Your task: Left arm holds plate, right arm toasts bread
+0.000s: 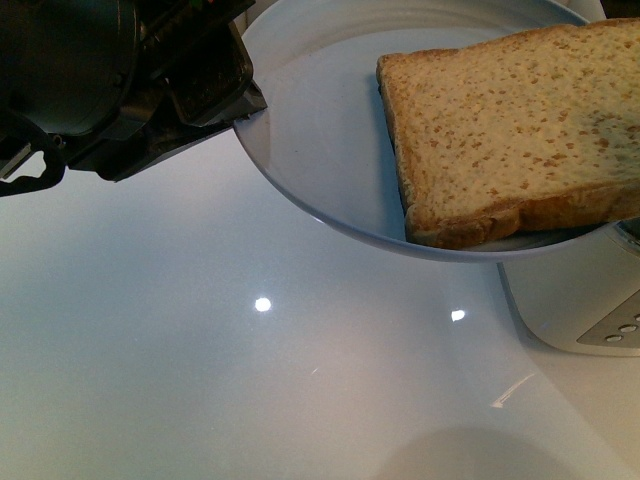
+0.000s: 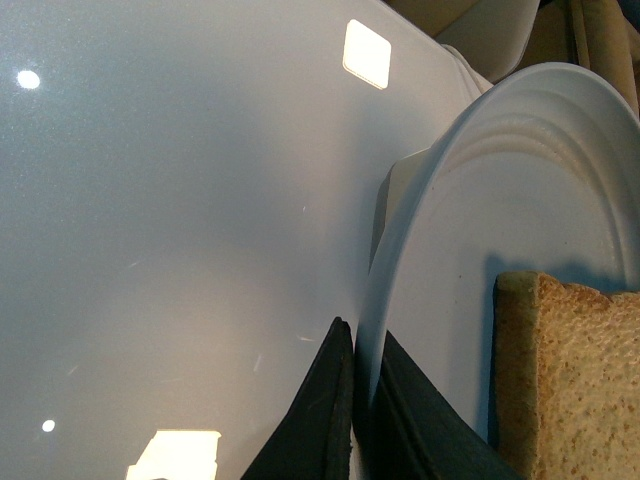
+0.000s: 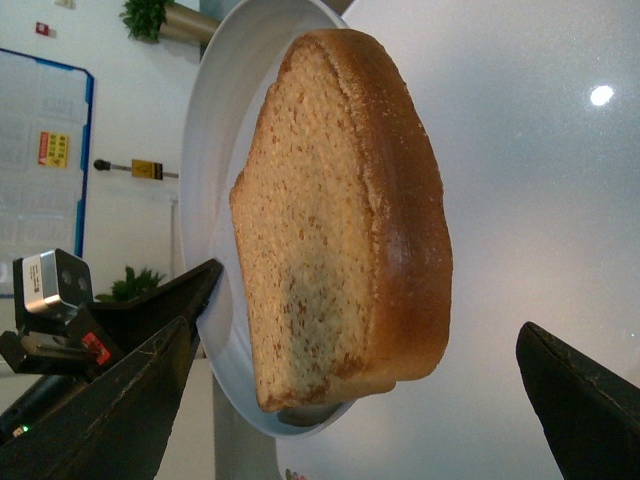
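Left claw (image 2: 362,340) pinched tight (held aloft); right claw (image 3: 355,335) spread wide.

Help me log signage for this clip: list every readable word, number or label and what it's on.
Nothing is legible.
Yellow sign on the blue-framed board: too blurred.
Yellow-and-black label on the wall: too blurred.
Small red sign on the wall: too small.
Toaster buttons: no readable marking.
Plate, bread: no text.
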Controlling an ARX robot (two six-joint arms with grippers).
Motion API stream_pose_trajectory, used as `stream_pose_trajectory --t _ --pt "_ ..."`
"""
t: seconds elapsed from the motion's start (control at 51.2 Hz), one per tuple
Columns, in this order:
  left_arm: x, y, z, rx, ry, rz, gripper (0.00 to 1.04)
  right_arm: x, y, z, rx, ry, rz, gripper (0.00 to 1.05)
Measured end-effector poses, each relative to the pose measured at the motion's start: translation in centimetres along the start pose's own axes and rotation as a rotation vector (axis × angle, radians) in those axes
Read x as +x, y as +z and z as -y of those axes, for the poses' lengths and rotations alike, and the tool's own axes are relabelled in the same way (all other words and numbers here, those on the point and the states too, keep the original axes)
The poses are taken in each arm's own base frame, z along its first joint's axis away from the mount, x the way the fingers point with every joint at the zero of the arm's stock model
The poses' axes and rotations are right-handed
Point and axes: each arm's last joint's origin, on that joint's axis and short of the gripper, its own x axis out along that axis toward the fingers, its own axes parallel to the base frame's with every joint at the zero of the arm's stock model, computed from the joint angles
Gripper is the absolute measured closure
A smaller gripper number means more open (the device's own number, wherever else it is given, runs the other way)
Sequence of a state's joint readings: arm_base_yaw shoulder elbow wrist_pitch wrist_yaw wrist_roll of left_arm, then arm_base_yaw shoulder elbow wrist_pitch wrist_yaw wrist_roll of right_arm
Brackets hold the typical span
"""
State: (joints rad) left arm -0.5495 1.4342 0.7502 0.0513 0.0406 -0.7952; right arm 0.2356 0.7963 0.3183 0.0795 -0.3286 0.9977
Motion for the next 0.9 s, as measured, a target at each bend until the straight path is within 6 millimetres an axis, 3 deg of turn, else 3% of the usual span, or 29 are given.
stream_pose_trajectory --t 0.683,0.898 --pt "0.00 0.00 0.00 0.000 0.000 0.000 1.02 0.82 0.26 0.16 0.038 0.004 0.008 0.09" --pt "0.00 0.00 0.00 0.000 0.000 0.000 1.02 0.82 0.28 0.18 0.048 -0.002 0.015 0.31"
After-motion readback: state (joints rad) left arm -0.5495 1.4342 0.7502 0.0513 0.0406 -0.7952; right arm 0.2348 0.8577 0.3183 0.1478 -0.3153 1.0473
